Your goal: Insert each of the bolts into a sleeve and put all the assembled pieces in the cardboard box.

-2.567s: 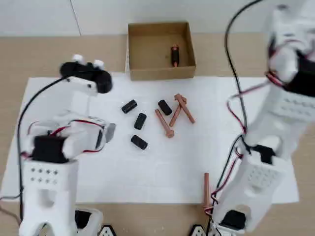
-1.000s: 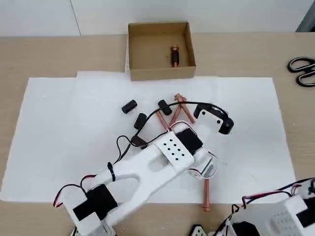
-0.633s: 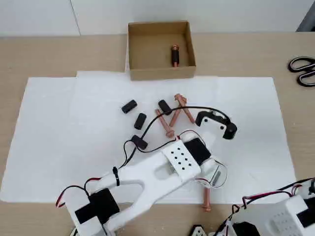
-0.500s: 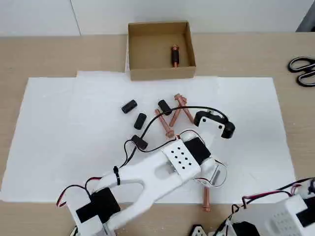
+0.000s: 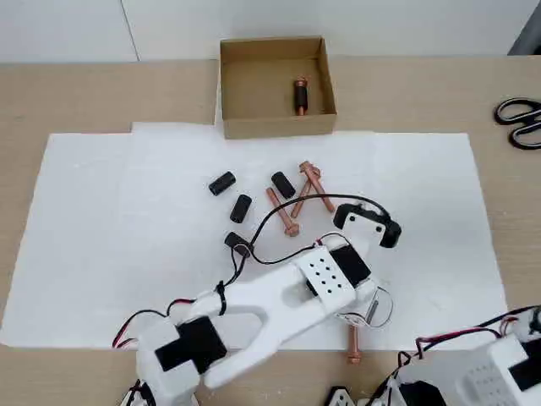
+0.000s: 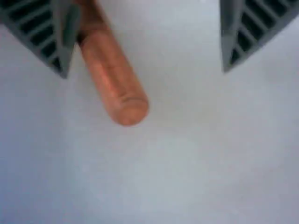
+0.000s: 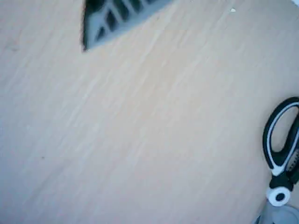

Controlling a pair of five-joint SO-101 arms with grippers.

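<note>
Wooden table (image 5: 84, 93) with a white sheet (image 5: 110, 220) on it. The left arm (image 5: 279, 304) lies across the sheet toward 5 o'clock. The cardboard box (image 5: 222, 85) at 12 o'clock holds one assembled piece (image 5: 300, 96). The left gripper (image 6: 145, 67) gapes astride the lone bolt (image 6: 110, 81), one finger touching it.

Step judged: grasping this bolt. Next: close squarely and carry it to a sleeve (image 5: 237, 244).

Since half a second ago the arm has edged toward 5 o'clock; the bolt is unmoved.
</note>
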